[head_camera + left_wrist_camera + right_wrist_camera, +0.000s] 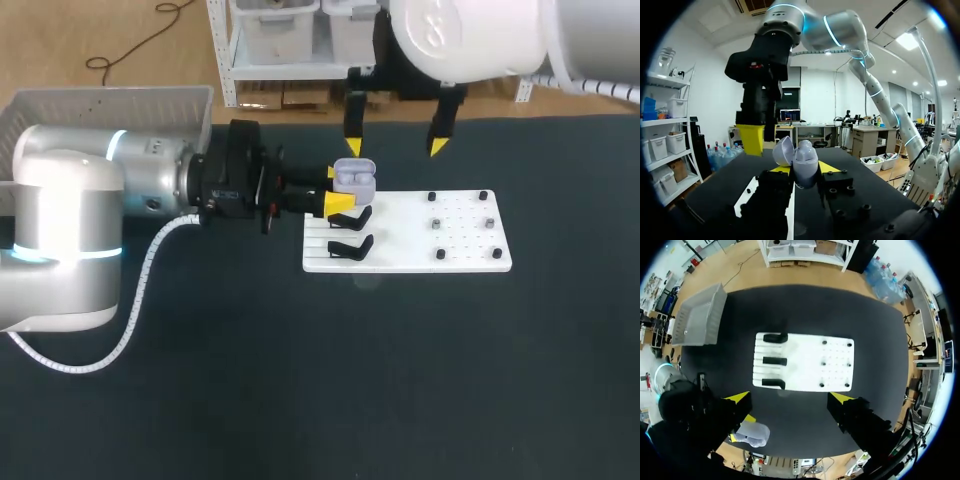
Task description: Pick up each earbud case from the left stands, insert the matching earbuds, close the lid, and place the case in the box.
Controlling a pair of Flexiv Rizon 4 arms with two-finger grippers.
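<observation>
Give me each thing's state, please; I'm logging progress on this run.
earbud case: lid open, held clear of the stands
left tool: shut on the earbud case
right tool: open, empty
stands: all three empty
box: nothing visible inside

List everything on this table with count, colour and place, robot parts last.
open rounded earbud case: one, pale lavender, held in the left claw near the board's stand end
flat rectangular plastic board: one, white, mid-table
curved stands: three, black, in a row along one end of the board
small pegs: six, dark, in two rows at the board's other end
slatted plastic box: one, pale grey, far left corner
table mat: one, black
left claw: one, yellow tips, shut on the case
right claw: one, yellow tips, open, beyond the board
</observation>
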